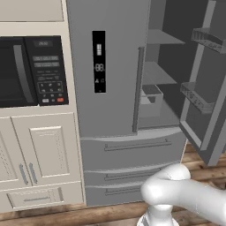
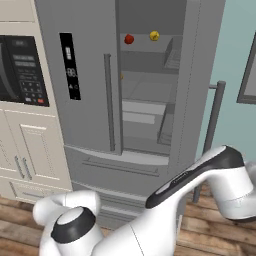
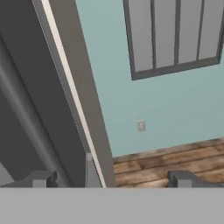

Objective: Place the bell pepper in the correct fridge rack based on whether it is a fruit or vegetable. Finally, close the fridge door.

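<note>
Red bell pepper [image 2: 129, 39] on fridge [image 2: 200, 75] shelf

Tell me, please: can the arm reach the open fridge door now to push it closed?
Probably yes. In the hand view the open fingers sit right beside the fridge door's edge, with only wall and floor past it and nothing between. The bell pepper already lies on an upper shelf inside.

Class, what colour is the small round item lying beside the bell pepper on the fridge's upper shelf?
Yellow, beside the red bell pepper; clearest in the right base view.
</note>
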